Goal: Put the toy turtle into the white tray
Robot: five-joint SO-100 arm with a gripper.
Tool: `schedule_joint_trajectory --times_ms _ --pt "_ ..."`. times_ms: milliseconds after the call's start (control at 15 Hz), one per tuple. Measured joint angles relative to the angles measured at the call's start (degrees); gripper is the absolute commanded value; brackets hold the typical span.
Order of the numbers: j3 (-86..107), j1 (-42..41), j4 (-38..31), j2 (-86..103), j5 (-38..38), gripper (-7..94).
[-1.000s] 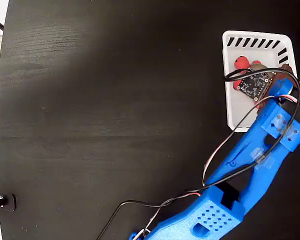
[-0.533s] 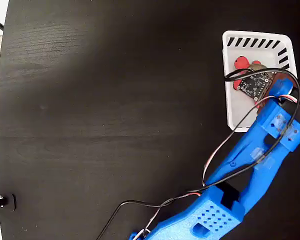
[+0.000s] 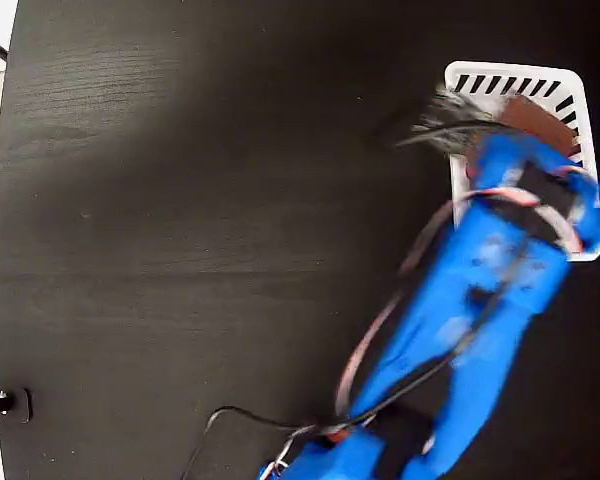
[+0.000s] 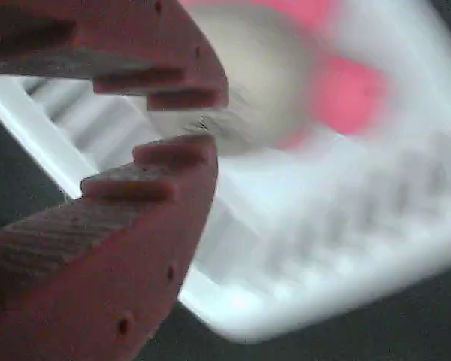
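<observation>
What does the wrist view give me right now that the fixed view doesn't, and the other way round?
Wrist view only: the toy turtle, beige shell and pink parts, lying inside the tray, and the gripper with a narrow gap between its dark red fingers, nothing in it. Fixed view only: the black table, the blurred blue arm and its cables covering much of the tray; no turtle visible. Both show the white tray, and both are motion-blurred.

toy turtle (image 4: 267, 71), beige shell w/ pink parts, blurred, lying inside white tray (image 4: 338, 248)
</observation>
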Motion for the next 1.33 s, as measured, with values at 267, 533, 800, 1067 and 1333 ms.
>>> schedule_joint_trajectory --times_ms 267,533,800,1067,1333 --pt "19.69 -14.15 -7.12 19.69 4.66 0" --pt "42.89 -24.61 -14.94 38.94 3.78 0" --pt "75.41 -27.69 -23.82 62.05 1.14 0" --pt "100.55 -29.71 -23.47 85.08 0.18 0" --pt "110.57 -31.99 -15.64 100.81 0.88 0"
